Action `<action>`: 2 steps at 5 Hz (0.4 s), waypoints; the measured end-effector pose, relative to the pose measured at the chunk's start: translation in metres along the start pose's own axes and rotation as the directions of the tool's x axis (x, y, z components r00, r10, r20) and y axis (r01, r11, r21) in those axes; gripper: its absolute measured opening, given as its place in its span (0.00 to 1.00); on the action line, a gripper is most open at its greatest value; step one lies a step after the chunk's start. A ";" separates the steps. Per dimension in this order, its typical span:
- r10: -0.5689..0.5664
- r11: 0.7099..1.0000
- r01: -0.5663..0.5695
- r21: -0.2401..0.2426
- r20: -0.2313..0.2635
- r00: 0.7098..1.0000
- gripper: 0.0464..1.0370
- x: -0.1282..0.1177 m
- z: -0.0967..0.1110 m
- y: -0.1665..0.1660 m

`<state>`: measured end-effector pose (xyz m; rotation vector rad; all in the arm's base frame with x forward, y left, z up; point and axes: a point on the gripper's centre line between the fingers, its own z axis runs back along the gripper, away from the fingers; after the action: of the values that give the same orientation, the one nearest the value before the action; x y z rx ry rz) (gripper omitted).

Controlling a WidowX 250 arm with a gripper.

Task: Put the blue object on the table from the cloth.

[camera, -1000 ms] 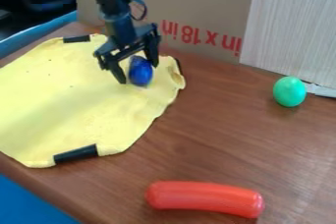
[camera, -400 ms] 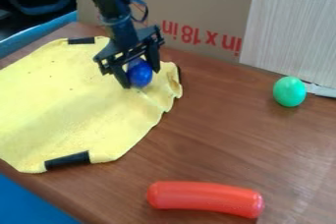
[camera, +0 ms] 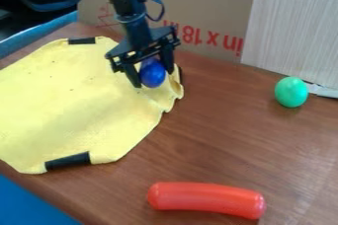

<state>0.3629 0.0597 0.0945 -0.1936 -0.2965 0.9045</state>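
Gripper (camera: 153, 79) narrowed on the blue object (camera: 153, 74), which lies between its fingers at the far right corner of the yellow cloth (camera: 72, 105). The smooth, rounded body is probably light, stiff and rather slippery, best gripped across its widest part. Whether it clears the cloth is hard to tell.

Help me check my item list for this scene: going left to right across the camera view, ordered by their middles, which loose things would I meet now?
Yellow cloth → blue rounded object → red, slightly curved object → green egg-shaped object.
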 end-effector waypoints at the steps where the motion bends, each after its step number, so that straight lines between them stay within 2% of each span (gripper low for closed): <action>1: -0.070 0.997 0.070 0.030 -0.015 0.997 0.76 -0.019 -0.005 -0.009; 2: -0.143 0.989 0.146 0.028 -0.073 0.987 0.76 -0.055 -0.007 -0.013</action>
<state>0.3432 0.0077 0.0826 -0.1703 -0.2267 0.7568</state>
